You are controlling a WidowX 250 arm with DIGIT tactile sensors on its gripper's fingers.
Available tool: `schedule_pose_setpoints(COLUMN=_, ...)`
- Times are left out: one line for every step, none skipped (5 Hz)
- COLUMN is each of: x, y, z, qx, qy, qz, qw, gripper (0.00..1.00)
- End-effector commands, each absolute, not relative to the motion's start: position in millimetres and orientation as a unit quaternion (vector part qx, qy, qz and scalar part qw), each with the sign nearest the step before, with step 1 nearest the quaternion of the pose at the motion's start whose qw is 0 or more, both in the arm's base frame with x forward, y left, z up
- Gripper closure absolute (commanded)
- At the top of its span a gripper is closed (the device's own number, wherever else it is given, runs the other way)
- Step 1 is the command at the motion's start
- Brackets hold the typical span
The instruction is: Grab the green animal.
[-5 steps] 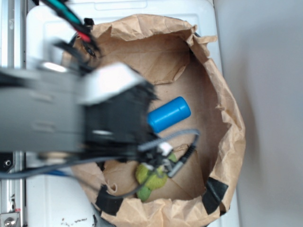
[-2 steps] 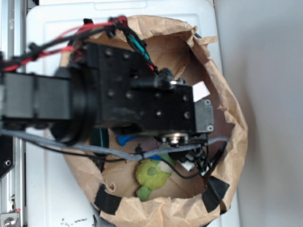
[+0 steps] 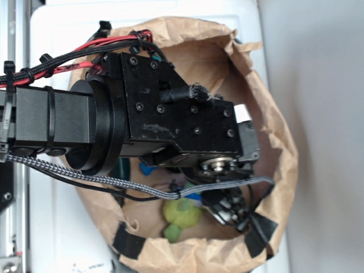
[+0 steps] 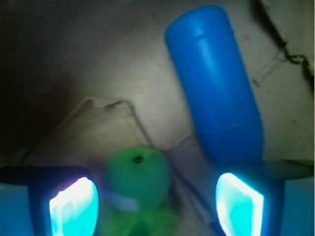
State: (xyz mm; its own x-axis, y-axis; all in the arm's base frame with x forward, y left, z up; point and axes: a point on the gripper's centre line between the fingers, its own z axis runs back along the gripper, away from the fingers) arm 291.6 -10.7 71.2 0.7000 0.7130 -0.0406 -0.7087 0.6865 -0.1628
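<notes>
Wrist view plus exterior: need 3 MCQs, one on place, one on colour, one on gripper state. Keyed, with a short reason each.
1. Where is the green animal in the wrist view?
A. Between the two fingers
B. Outside the left-hand finger
C. On top of the bottle

2. What colour is the bottle?
A. Red
B. Blue
C. White

3. How does the gripper stand?
A. Shut on the bottle
B. Shut on the green animal
C. Open

Answers: 1 A, the plush sits in the gap between the glowing fingers. 2 B, its whole body is blue. 3 C, the fingers stand wide apart with floor visible on both sides of the plush, inside the paper bag.
</notes>
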Motion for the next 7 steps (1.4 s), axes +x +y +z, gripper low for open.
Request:
schedule_pose_setpoints(x=305.1, y=-19.9, z=37.1, qx=-0.062, qy=-0.056, qz=0.376, qw=0.923, gripper=0.00)
schedule_pose_setpoints(x=304.7, y=-20.4, z=33.9, qx=-0.051, qy=-0.049, qz=0.380, qw=0.922, gripper=0.41)
schedule_pose_setpoints(x=301.0, y=-15.6, z=51.4, qx=-0.068, qy=-0.051, qz=0.386, qw=0.919, gripper=1.00)
schedule_pose_setpoints(x=295.4, y=-9.8, z=74.1, qx=-0.087, qy=-0.044, qz=0.392, qw=0.915, gripper=1.00)
schedule_pose_setpoints(x=289.9, y=-4.0, z=107.6, qx=-0.090, qy=-0.076, qz=0.408, qw=0.905, gripper=1.00)
schedule_pose_setpoints(x=278.4, y=7.9, z=147.9, qx=-0.054, qy=-0.137, qz=0.423, qw=0.894, gripper=1.00)
schedule_pose_setpoints(x=264.1, y=20.8, z=171.3, qx=-0.003, qy=-0.192, qz=0.428, qw=0.883, gripper=1.00)
